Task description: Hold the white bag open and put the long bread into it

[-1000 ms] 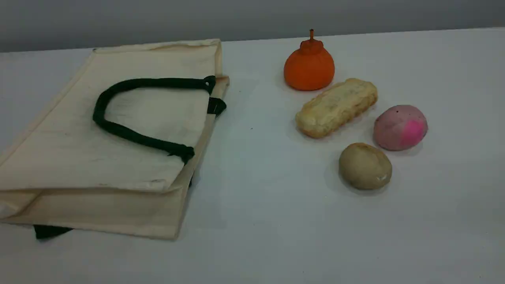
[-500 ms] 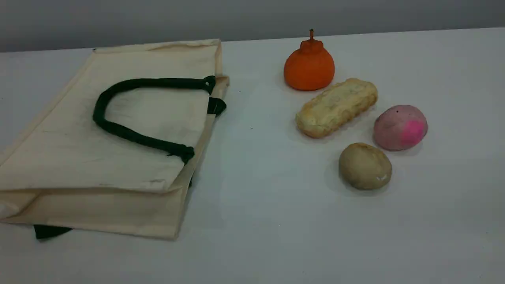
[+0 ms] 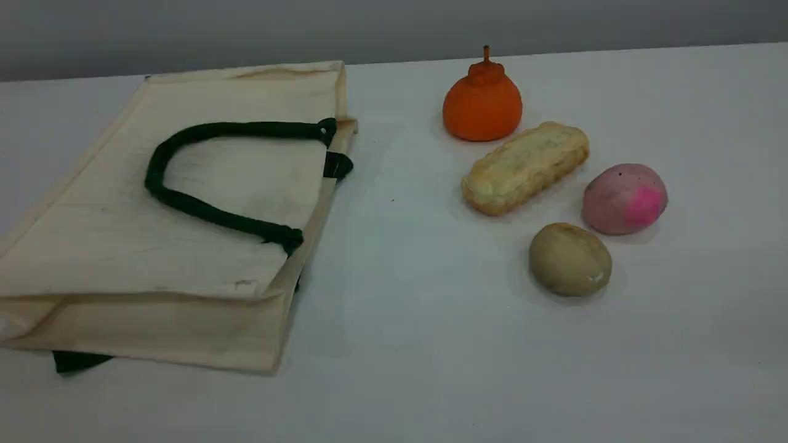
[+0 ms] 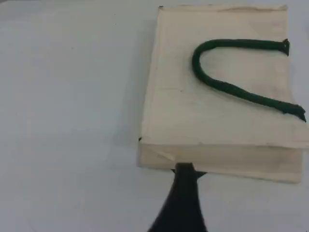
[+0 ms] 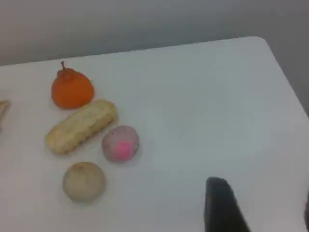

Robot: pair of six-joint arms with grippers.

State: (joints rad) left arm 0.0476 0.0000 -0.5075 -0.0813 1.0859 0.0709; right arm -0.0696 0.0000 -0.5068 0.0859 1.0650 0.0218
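Note:
The white bag (image 3: 123, 246) lies flat on the table's left half, one dark green handle (image 3: 184, 203) looped across its top face. To its right, the long bread (image 3: 523, 167) rests at a slant among other foods. No arm appears in the scene view. In the left wrist view the bag (image 4: 217, 116) lies ahead, and my left gripper (image 4: 185, 179) shows one dark fingertip above the bag's near edge, holding nothing. In the right wrist view the bread (image 5: 81, 126) is far to the left of my right gripper (image 5: 263, 203), whose fingers stand apart and empty.
An orange fruit (image 3: 482, 104) stands just behind the bread. A pink bun (image 3: 623, 199) and a beige bun (image 3: 569, 259) lie in front of it on the right. The table's right edge (image 5: 285, 72) shows in the right wrist view.

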